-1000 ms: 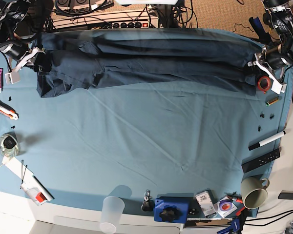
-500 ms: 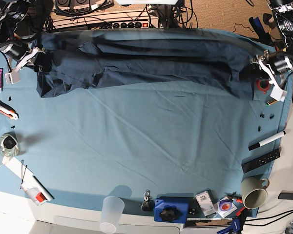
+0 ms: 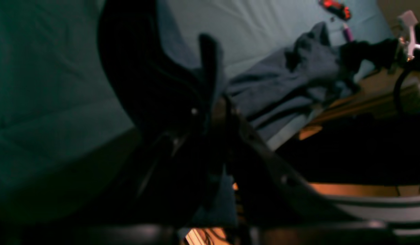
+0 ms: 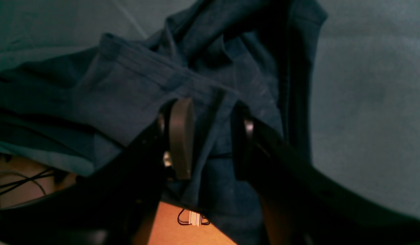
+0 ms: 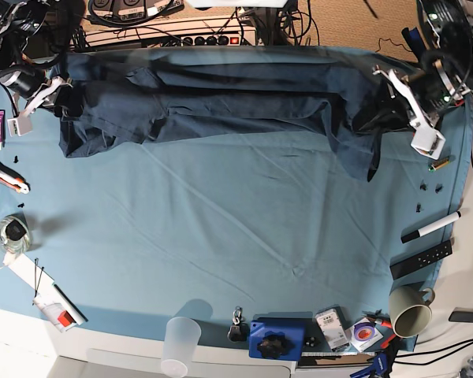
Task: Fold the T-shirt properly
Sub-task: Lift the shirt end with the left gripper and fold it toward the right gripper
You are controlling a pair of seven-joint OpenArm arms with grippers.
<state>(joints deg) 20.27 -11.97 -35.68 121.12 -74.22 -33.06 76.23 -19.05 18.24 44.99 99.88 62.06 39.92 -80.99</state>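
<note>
The dark navy T-shirt (image 5: 221, 102) lies as a long band along the back of the teal table cloth (image 5: 221, 236). My left gripper (image 5: 376, 118) is shut on the shirt's right end and holds it raised, with a flap hanging below it. In the left wrist view the gripper (image 3: 213, 102) pinches dark fabric, and the shirt (image 3: 291, 75) stretches away behind. My right gripper (image 5: 57, 96) is part open over the shirt's left end at the table's far left. In the right wrist view a fold of the shirt (image 4: 128, 88) passes between the fingers of the gripper (image 4: 211, 136).
A marker (image 5: 431, 227), a black remote (image 5: 420, 260) and a mug (image 5: 410, 311) lie along the right edge. A plastic cup (image 5: 180, 342) and a blue box (image 5: 276, 339) stand at the front. An orange tool (image 5: 4, 175) lies at the left.
My left gripper has lifted the shirt's right end and carried it leftward in the base view, so that end now hangs loose. The right arm has stayed still.
</note>
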